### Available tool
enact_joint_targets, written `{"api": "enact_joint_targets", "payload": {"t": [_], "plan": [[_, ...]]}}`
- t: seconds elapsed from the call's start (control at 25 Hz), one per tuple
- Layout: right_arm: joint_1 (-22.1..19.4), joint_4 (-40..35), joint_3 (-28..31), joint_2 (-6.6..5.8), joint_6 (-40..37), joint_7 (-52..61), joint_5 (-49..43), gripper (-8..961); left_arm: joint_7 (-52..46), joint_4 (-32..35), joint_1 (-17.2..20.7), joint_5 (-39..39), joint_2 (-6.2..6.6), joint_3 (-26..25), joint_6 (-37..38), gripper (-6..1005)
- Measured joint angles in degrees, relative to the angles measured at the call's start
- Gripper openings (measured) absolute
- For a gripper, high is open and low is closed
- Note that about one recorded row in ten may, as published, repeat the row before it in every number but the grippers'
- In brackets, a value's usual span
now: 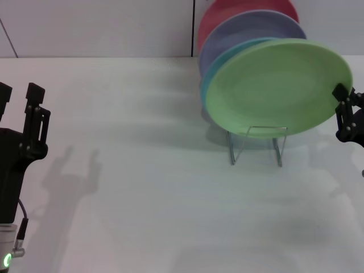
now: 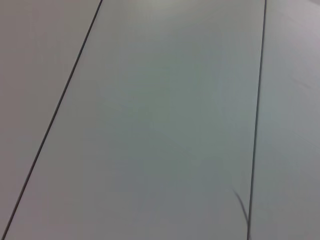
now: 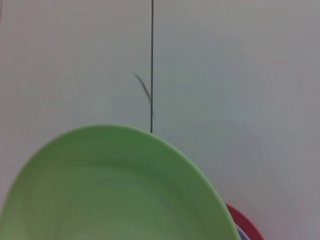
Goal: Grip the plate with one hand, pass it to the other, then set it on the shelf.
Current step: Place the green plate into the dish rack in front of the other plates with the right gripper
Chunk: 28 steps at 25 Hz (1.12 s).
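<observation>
The light green plate (image 1: 273, 85) leans tilted at the front of the silver wire rack (image 1: 256, 145), just ahead of the turquoise-blue plate. My right gripper (image 1: 342, 98) is at the plate's right rim and is shut on it. The plate also fills the lower part of the right wrist view (image 3: 110, 190). My left gripper (image 1: 19, 99) stands open and empty at the far left of the table, fingers pointing up, well away from the plate. The left wrist view shows only bare grey panels.
Behind the green plate the rack holds a turquoise-blue plate (image 1: 219, 65), a lavender plate (image 1: 244, 28) and a red plate (image 1: 227, 11). The white table (image 1: 142, 170) stretches between the left gripper and the rack. A wall stands behind.
</observation>
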Motion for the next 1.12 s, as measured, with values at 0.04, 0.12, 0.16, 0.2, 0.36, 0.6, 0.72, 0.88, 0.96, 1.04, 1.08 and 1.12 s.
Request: {"api": "enact_joint_targets", "payload": {"t": [0.04, 0.12, 0.16, 0.2, 0.36, 0.6, 0.72, 0.88, 0.96, 1.04, 1.08, 1.12], "plan": [[0.0, -0.1, 0.0, 0.04, 0.0, -0.2, 0.0, 61, 0.0, 0.0, 0.0, 0.0, 0.01, 0.0, 0.0, 609], [-0.2, -0.1, 0.0, 0.17, 0.0, -1.0, 0.0, 63, 0.0, 0.0, 0.0, 0.0, 0.01, 0.1, 0.0, 613], [-0.4, -0.1, 0.0, 0.28, 0.0, -1.6, 0.0, 64, 0.0, 0.0, 0.0, 0.0, 0.01, 0.1, 0.0, 615], [-0.5, -0.1, 0.0, 0.39, -0.1, -2.0, 0.0, 65, 0.0, 0.0, 0.0, 0.0, 0.01, 0.2, 0.1, 616], [-0.9, -0.3, 0.0, 0.85, -0.9, -2.8, 0.0, 68, -0.4, 0.0, 0.1, 0.0, 0.01, 0.4, 0.3, 624], [-1.1, -0.7, 0.0, 1.03, -1.5, -2.9, 0.0, 73, -0.7, 0.0, 0.3, 0.0, 0.11, 0.5, 0.5, 635], [-1.2, -0.7, 0.0, 1.04, -1.4, -2.9, 0.0, 75, -0.7, 0.0, 0.4, 0.1, 0.10, 0.6, 0.6, 640], [-1.2, -0.7, 0.2, 1.14, -0.9, -2.9, 0.0, 79, -0.8, -0.1, 0.5, 0.1, 0.10, 0.7, 0.8, 647], [-1.2, -0.7, 0.1, 1.14, -1.0, -2.9, 0.0, 80, -0.8, -0.2, 0.5, 0.1, 0.12, 0.8, 0.9, 651], [-1.2, -0.9, 0.0, 1.14, -1.6, -3.1, 0.0, 82, -0.8, -0.2, 0.6, 0.1, 0.13, 0.8, 1.0, 654], [-1.2, -1.0, -0.1, 1.14, -2.0, -3.2, 0.0, 83, -0.8, -0.2, 0.6, 0.1, 0.14, 0.8, 1.1, 656], [-1.2, -1.1, -0.1, 1.13, -2.3, -3.2, 0.0, 85, -0.8, -0.3, 0.6, 0.1, 0.15, 0.8, 1.2, 658]]}}
